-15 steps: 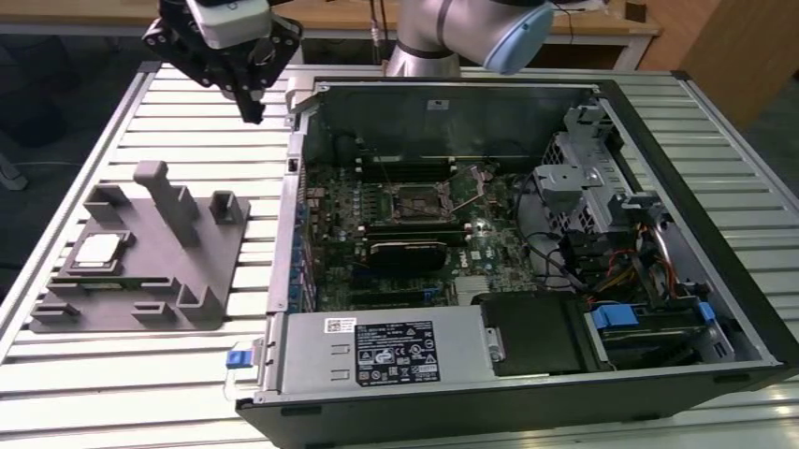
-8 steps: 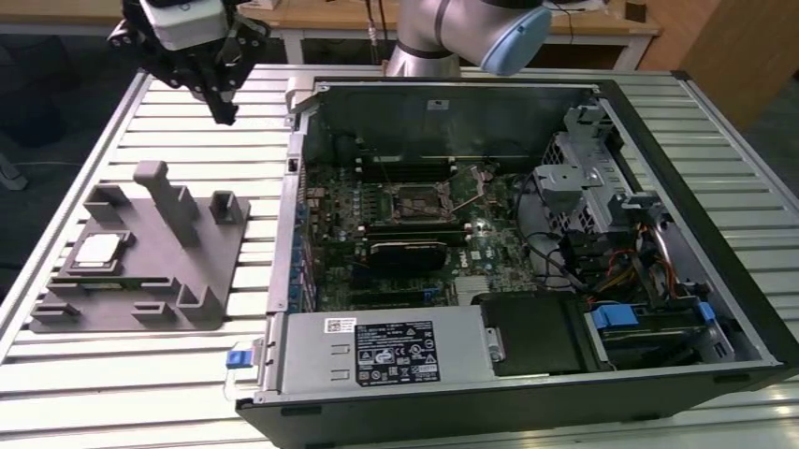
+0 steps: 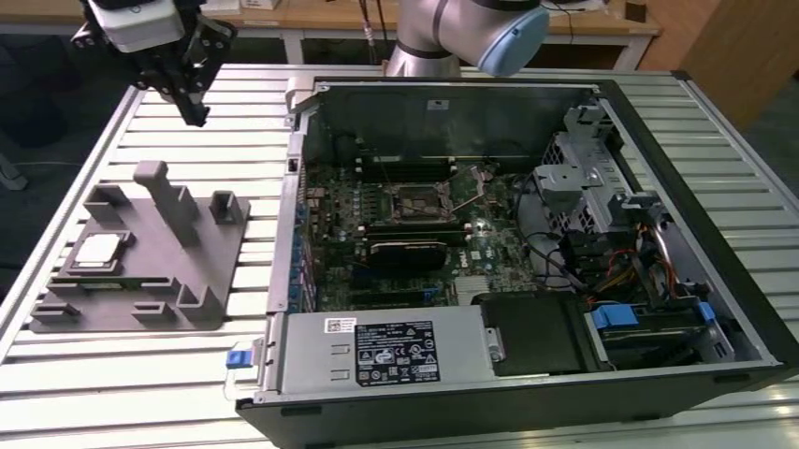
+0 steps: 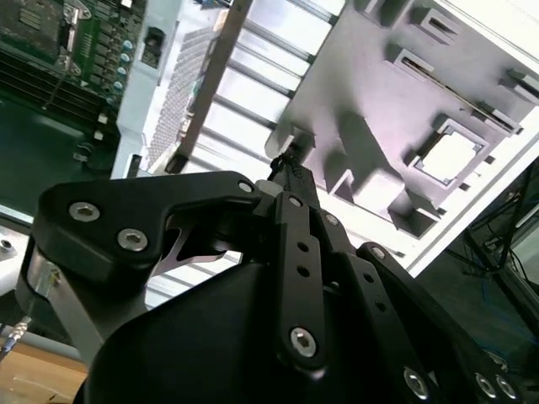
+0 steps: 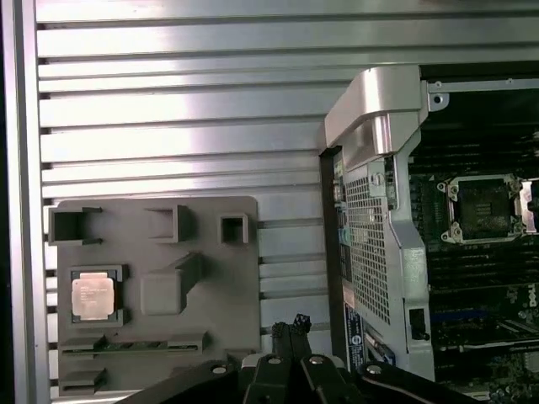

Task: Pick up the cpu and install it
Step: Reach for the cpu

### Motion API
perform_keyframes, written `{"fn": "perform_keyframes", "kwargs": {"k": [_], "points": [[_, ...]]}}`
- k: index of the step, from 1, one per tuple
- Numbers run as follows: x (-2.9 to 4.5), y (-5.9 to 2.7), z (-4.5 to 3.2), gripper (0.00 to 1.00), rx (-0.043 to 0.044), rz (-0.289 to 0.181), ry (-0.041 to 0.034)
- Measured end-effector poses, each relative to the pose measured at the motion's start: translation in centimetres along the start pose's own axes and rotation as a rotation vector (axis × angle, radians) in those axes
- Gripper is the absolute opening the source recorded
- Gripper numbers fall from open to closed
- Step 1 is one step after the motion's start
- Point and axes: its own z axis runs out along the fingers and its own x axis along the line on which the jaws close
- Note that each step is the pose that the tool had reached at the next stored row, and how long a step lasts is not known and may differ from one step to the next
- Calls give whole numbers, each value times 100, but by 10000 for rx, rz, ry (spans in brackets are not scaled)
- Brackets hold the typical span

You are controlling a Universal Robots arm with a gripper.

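**Desk:** Where is the chip, and where is the arm?

**Photographer:** The chip [image 3: 100,251] lies flat, metal face up, in a square recess of the grey plate [image 3: 206,285] on the slatted table [image 3: 163,393]. The gripper [image 3: 196,114] hangs above the table's far end, well apart from the chip, near the corner of the open computer case [image 3: 291,234].

**Desk:** And the jaws?

**Photographer:** They are drawn together to a point, with nothing between them.

**Desk:** Why that layout?

**Photographer:** The recess probably keeps the chip square and in a known spot. The case lies on its side with the panel off, so the socket [image 3: 418,199] faces up for a reach from above.

**Desk:** What do the other cameras add?

**Photographer:** The first wrist view looks straight down past the gripper [image 5: 290,326]. It takes in the chip [image 5: 91,296], the plate [image 5: 236,278] and the socket [image 5: 487,206] together. The exterior view makes the gripper's height over the table plain. The second wrist view looks along the gripper [image 4: 289,164] from behind its linkage, with the chip [image 4: 450,156] beyond on the slanting plate [image 4: 362,93].
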Motion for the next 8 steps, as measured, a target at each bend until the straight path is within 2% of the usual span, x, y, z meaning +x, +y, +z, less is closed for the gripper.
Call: {"fn": "perform_keyframes", "kwargs": {"k": [8], "points": [[235, -18, -5, 11, 0, 0, -4]]}}
